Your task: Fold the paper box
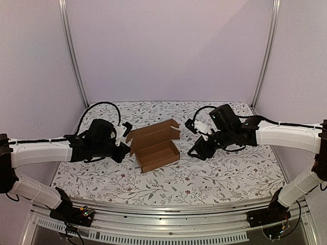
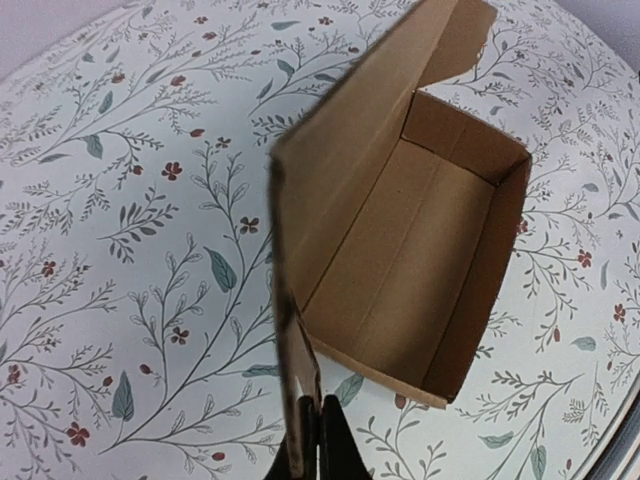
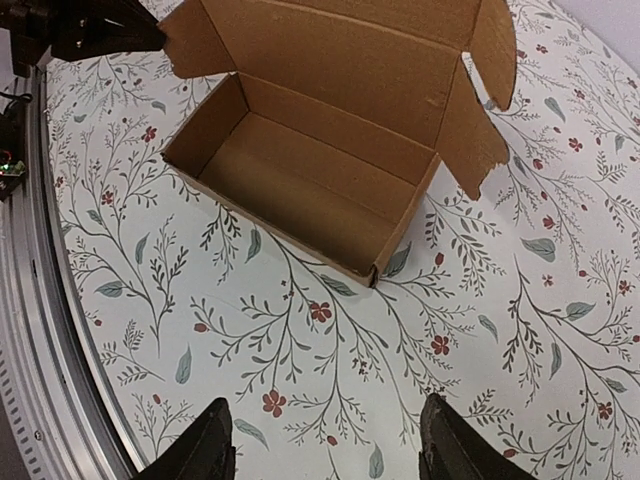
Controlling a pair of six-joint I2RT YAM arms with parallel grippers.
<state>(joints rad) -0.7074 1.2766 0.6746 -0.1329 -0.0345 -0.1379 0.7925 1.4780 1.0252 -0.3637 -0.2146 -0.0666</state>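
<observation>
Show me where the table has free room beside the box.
Free: the wide strip of table between the paper box and the near rail, and the patch right of the box under the open right gripper. Crowded: the box's left end, where the left gripper pinches a lid flap.

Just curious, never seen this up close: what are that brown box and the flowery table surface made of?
The paper box looks like thin brown cardboard, matte and unprinted; its creases and cut edges show that. The table cover seems a printed cloth or vinyl sheet, flat with a leaf-and-flower pattern; which, I cannot tell.
</observation>
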